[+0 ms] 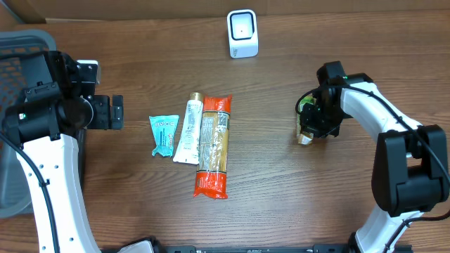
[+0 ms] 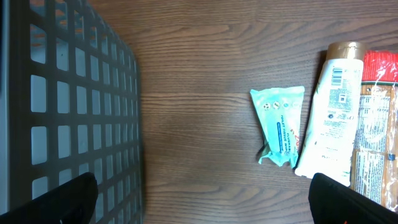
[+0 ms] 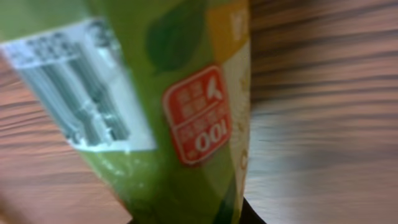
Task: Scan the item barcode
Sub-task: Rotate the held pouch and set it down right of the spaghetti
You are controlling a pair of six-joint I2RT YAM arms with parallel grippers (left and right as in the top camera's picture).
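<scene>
Green, glossy plastic: the packet [image 3: 174,124] is over the right side of the table [image 1: 267,183], well apart from the scanner [image 1: 242,33]. The right claw [image 1: 316,123] grasps it across the body; the left claw [image 1: 118,112] stands released. Expect a light, soft, slippery item. Hold the body, clear of the barcode [image 3: 74,87], which must face the scanner.
</scene>
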